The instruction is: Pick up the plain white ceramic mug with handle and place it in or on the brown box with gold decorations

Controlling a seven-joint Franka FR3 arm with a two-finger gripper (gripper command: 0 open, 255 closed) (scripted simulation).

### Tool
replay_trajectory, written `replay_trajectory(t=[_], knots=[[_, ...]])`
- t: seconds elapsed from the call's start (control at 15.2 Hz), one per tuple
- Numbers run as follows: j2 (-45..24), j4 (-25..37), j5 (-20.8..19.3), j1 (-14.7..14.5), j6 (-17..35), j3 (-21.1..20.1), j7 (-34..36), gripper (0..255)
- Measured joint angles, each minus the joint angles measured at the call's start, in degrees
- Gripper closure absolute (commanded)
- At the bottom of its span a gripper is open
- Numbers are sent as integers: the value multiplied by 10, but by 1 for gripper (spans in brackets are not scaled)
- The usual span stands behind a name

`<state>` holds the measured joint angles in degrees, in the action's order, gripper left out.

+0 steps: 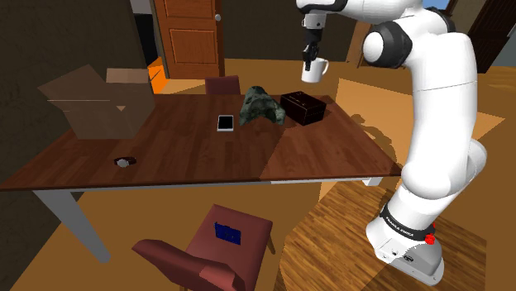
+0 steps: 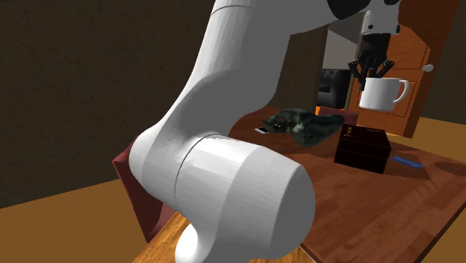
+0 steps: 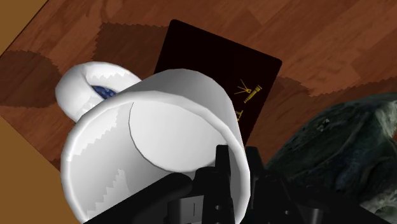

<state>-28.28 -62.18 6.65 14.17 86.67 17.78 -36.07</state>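
The mug (image 1: pixel 313 71) hung in the air, clear of everything below, with its handle toward the shoulder view's right. The gripper (image 1: pixel 310 56) pinched its rim, one finger (image 3: pixel 222 172) seen in the wrist view pressed against the wall. Straight beneath it, with open air between, sat the box (image 1: pixel 302 107), dark brown with gold marks on its lid, closed, near the far edge of the counter (image 1: pixel 190 153) toward the shoulder view's right end. In the wrist view the mug (image 3: pixel 153 133) covered part of the box (image 3: pixel 216 70). A green heap (image 1: pixel 260 106) lay just beside the box on the shoulder view's left, and a phone (image 1: pixel 225 122) lay flat a little further along. From the box to the near edge the wood was bare. An open carton (image 1: pixel 95 103) filled the far left corner, well apart. A chair (image 1: pixel 219 248) stood off the near edge.
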Motion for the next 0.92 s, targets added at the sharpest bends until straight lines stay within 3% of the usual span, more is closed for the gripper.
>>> replay_trajectory(t=[0.92], knots=[[6,-120,-1,-11,113,-2,-3,255]])
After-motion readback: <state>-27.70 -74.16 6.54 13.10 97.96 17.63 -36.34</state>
